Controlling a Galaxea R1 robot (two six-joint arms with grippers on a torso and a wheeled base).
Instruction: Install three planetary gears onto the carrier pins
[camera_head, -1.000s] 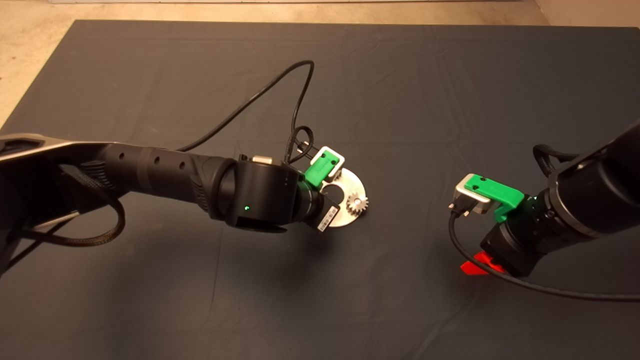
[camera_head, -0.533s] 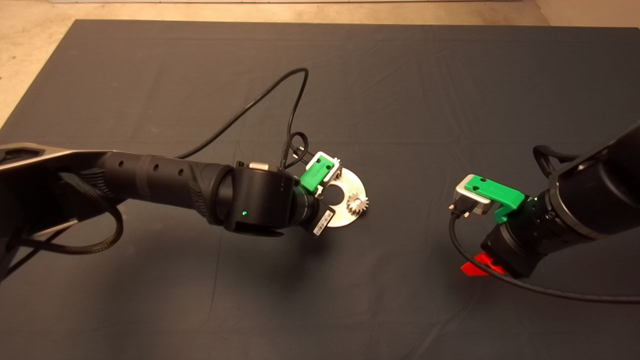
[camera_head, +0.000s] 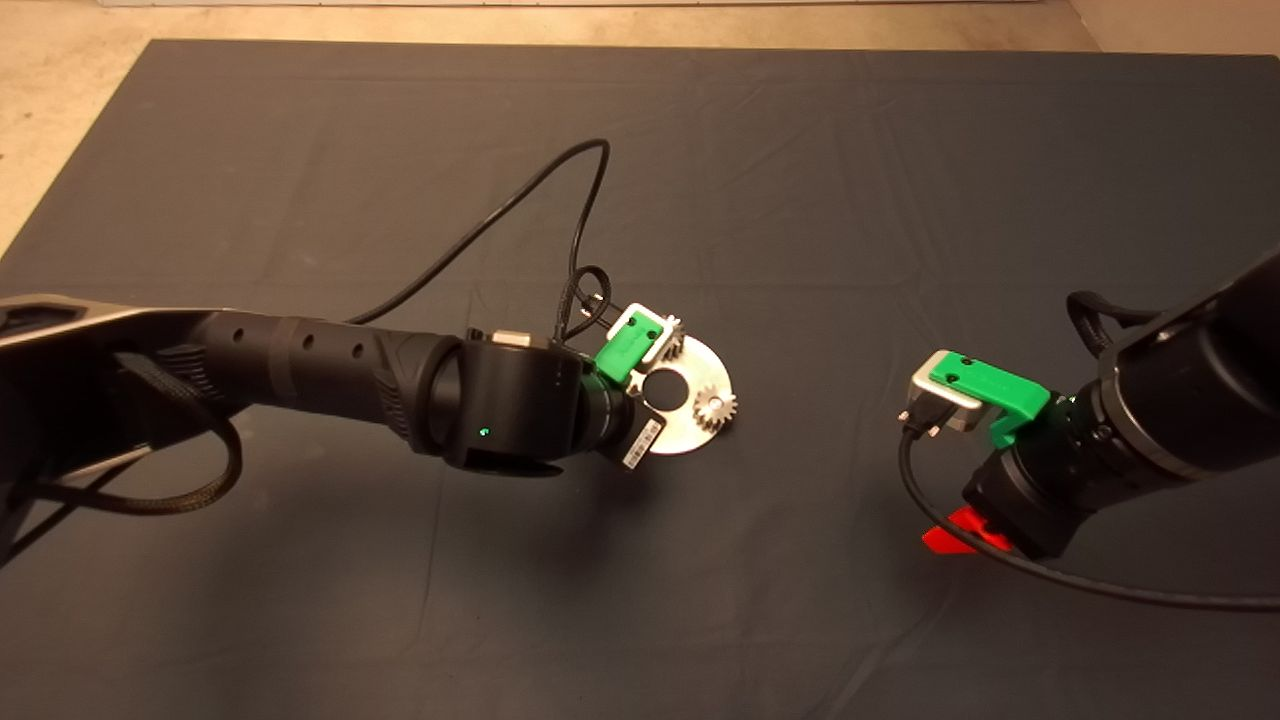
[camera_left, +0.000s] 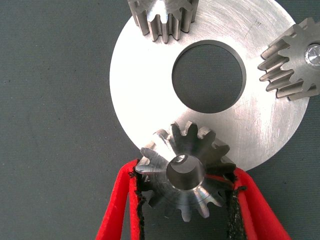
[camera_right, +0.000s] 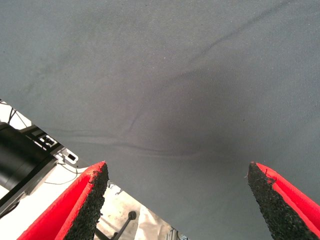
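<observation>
While the left gripper (camera_left: 186, 192) pinches the third gear (camera_left: 185, 175), its bore sits tilted, slightly off the carrier pin (camera_left: 180, 160) beneath. Over the mat's right half, the right gripper (camera_right: 177, 192) waits wide open, empty.

No text, brand, number or sign can be read anywhere in these views. The only label is a small white barcode sticker (camera_head: 642, 441) on the left arm's wrist, at about 8 o'clock from the silver disc (camera_head: 700, 380); its bars show but no characters can be made out. A small white tag (camera_right: 71, 157) on the dark equipment beyond the mat's edge carries a dark mark, too small to read.
</observation>
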